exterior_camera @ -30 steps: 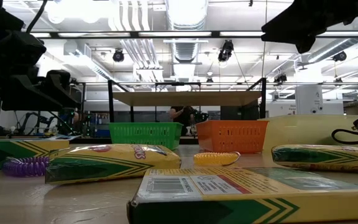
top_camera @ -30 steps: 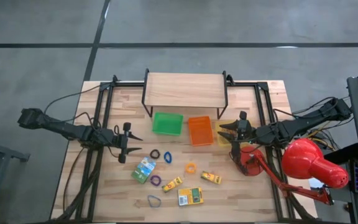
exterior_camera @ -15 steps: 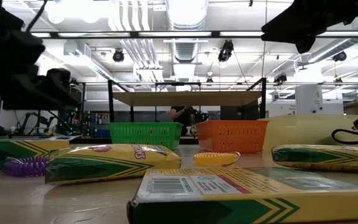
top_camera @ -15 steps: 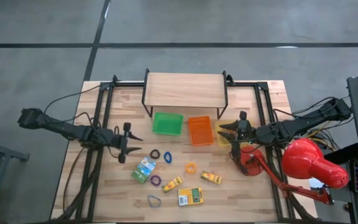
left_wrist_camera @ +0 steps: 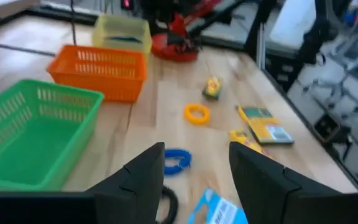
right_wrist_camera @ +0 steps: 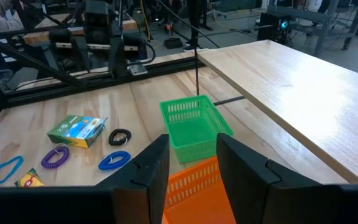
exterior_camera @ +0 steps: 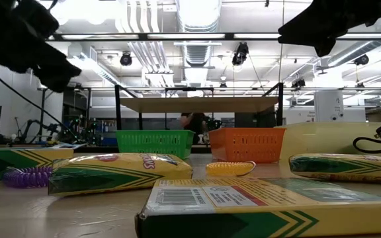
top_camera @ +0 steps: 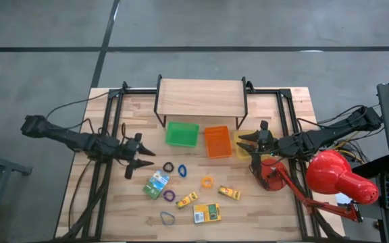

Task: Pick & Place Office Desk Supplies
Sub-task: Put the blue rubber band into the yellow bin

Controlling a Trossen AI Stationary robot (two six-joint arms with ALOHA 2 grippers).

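Note:
Several rubber bands lie flat on the wooden table: black [top_camera: 168,167], blue [top_camera: 182,170], purple [top_camera: 169,196], orange [top_camera: 207,181] and a blue loop [top_camera: 167,217]. Among them lie printed boxes: a green-and-blue one [top_camera: 157,183], two small yellow ones [top_camera: 187,199] [top_camera: 229,193] and a yellow-green one [top_camera: 206,213]. My left gripper [top_camera: 146,159] [left_wrist_camera: 196,152] is open and hovers left of the black band [left_wrist_camera: 166,199] and the blue band [left_wrist_camera: 178,160]. My right gripper [top_camera: 243,142] [right_wrist_camera: 190,146] is open, waiting above the yellow tray [top_camera: 244,152].
A green tray [top_camera: 182,133], an orange tray [top_camera: 217,141] and the yellow tray stand in a row before a raised wooden shelf [top_camera: 200,98]. A red desk lamp [top_camera: 333,177] with its base [top_camera: 269,174] fills the right side. A person [exterior_camera: 192,124] shows far behind the table.
My left gripper has risen; in the low view its dark bulk has gone from mid-height to the upper left corner. The supplies and my right arm have kept still.

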